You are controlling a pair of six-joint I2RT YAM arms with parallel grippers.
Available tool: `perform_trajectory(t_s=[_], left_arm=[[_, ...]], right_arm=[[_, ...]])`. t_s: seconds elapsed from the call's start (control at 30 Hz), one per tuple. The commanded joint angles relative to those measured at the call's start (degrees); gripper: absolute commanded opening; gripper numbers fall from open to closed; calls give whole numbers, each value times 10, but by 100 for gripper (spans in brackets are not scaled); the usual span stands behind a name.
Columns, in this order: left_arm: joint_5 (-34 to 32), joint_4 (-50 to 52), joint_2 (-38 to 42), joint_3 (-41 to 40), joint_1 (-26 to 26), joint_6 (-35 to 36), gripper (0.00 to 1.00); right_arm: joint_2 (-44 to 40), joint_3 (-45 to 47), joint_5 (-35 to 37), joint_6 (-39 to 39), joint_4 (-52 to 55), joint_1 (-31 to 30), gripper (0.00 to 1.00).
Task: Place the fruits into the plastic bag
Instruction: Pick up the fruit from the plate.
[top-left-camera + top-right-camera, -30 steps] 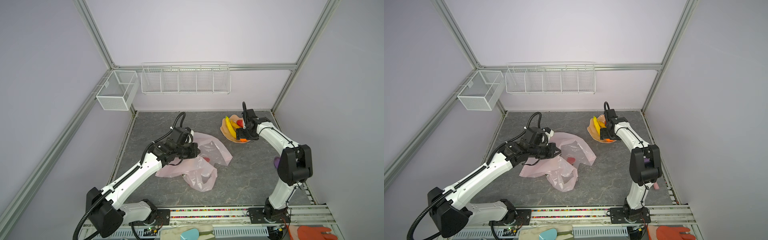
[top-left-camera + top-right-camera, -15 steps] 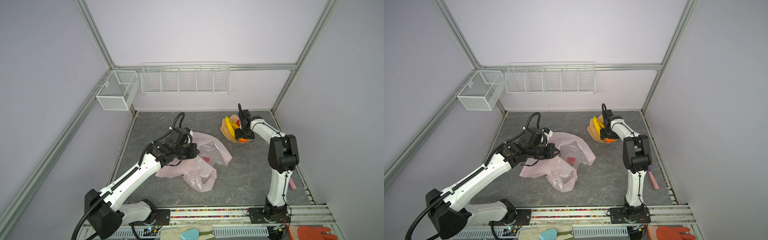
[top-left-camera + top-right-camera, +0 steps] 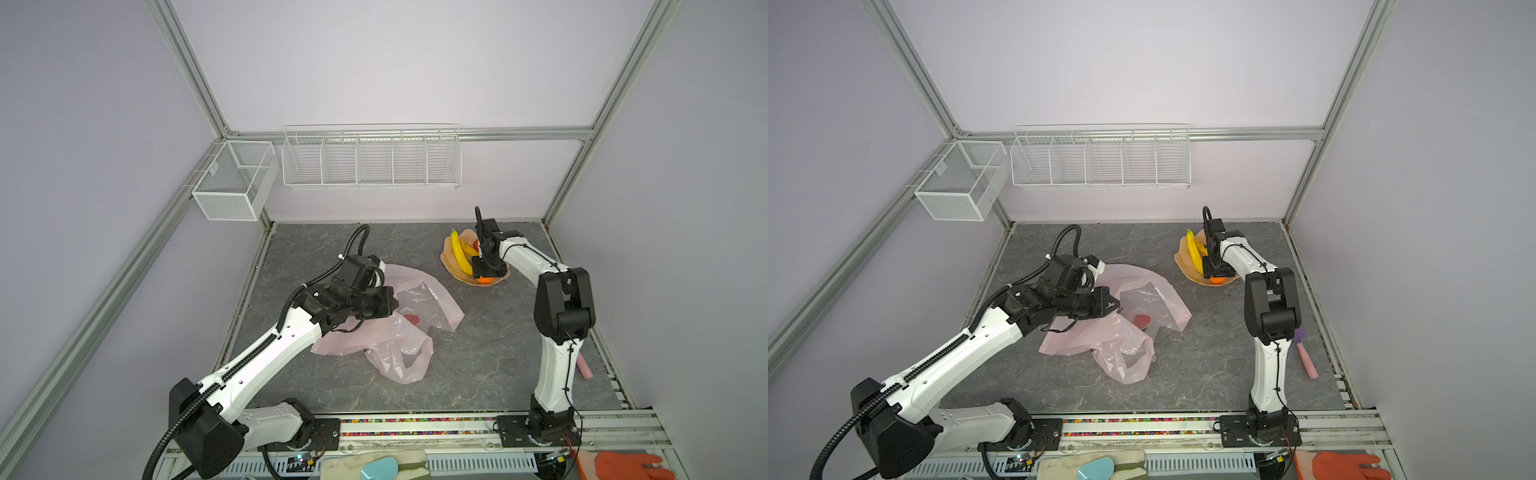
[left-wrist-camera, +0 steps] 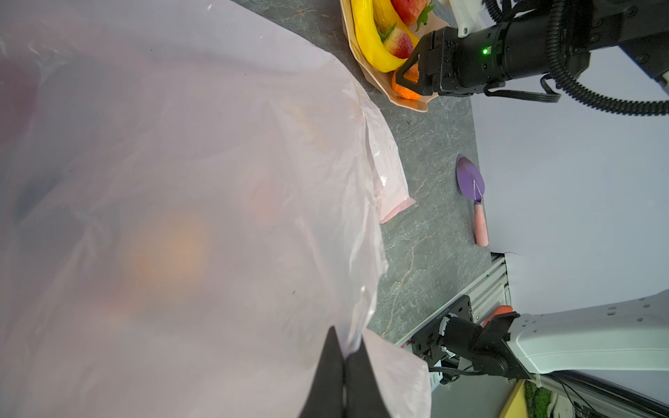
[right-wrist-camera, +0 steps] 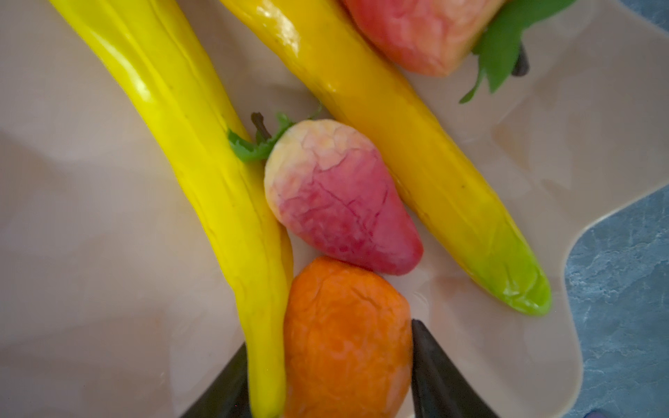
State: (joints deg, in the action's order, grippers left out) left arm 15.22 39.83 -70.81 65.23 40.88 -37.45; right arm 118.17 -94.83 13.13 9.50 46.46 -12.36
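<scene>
Grey marbled counter [image 3: 478, 353]: everything listed below rests on it or hangs over it.
Bag [image 3: 374, 338]: pale pink and crinkled. It lies slack mid-counter on the left arm's side, apart from the bowl [image 3: 449, 261]. A red fruit [image 3: 412, 319] shows inside it.
Left end effector [image 4: 344, 358]: jaws pressed together, pinching a fold of the bag.
Right end effector [image 5: 327, 336]: down in the bowl. Its jaws stand part-way apart around the tangerine [image 5: 344, 289] and the end of the brighter of the two bananas [image 5: 188, 144]. One finger [image 5: 434, 376] touches the tangerine and the other lies against that banana.
Bowl: peach and scalloped, at the far right of the counter, with fruits in it.
Bananas: side by side in the bowl, the deeper yellow one with a green tip.
Trowel [image 4: 470, 179]: purple blade and pink handle, flat on the counter near the right wall.
Strawberries [image 5: 336, 202]: one lies between the bananas, just beside the tangerine, and another lies beyond it.
Tangerine: in the bowl, by its near rim.
</scene>
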Motion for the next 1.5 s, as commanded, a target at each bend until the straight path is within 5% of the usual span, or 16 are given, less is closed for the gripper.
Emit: perform_trajectory(t_s=[0.0,0.63,1.0,1.47], left_arm=[[-5,9,6,4,-3,2,0],[3,-1,-3,2,-3,7,0],[7,-5,-9,4,-3,11,0],[20,-16,-37,19,-2,14,0]], right_arm=[[-54,10,4,4,-1,2,46],[-246,117,-135,93,-54,3,42],[-451,369,-303,231,-175,3,42],[-735,667,-398,382,-235,-30,42]])
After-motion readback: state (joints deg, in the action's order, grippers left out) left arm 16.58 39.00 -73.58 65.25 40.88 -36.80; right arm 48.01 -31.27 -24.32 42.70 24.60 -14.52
